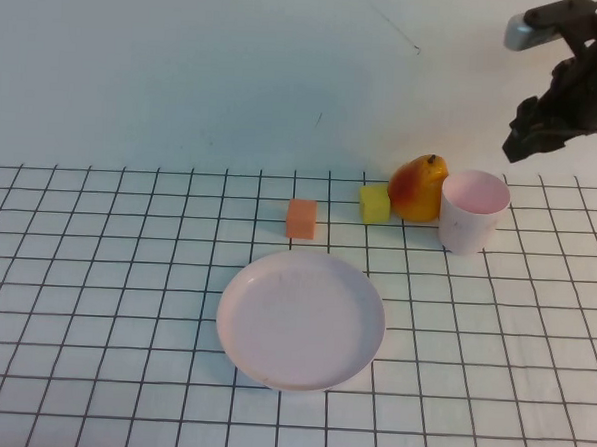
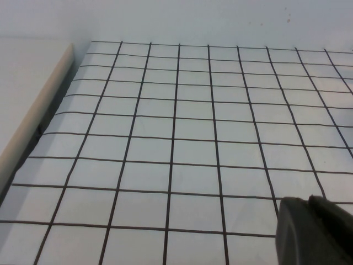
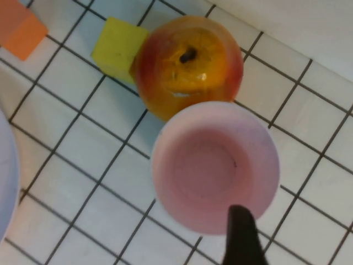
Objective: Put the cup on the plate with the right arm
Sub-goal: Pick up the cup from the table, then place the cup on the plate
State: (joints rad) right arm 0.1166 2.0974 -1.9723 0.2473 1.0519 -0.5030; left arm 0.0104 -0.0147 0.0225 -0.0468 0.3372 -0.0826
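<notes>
The cup (image 1: 472, 210) is standing upright on the gridded bench (image 1: 94, 303), mouth up, toward the far right. It is not on the plate (image 1: 301, 320), which is lying nearer the robot and to the cup's left, well apart from it and with nothing on it.

A pear (image 1: 418, 188) is sitting just beside the cup on its left — touching it or nearly so, I cannot tell which. A yellow block (image 1: 375, 203) is resting against the pear's left side, and an orange block (image 1: 302, 219) is lying farther left, just beyond the plate's far rim.

The right hand (image 1: 533, 136) is hanging in the air above and to the right of the cup, holding nothing. From the right wrist view the cup's pink inside is showing straight below, with one dark finger (image 3: 242, 237) crossing its rim; how wide the fingers are standing I cannot tell.

The left hand (image 2: 317, 232) is hovering over bare grid at the bench's left — only a dark corner of it is showing, but it is shut, holding nothing.
</notes>
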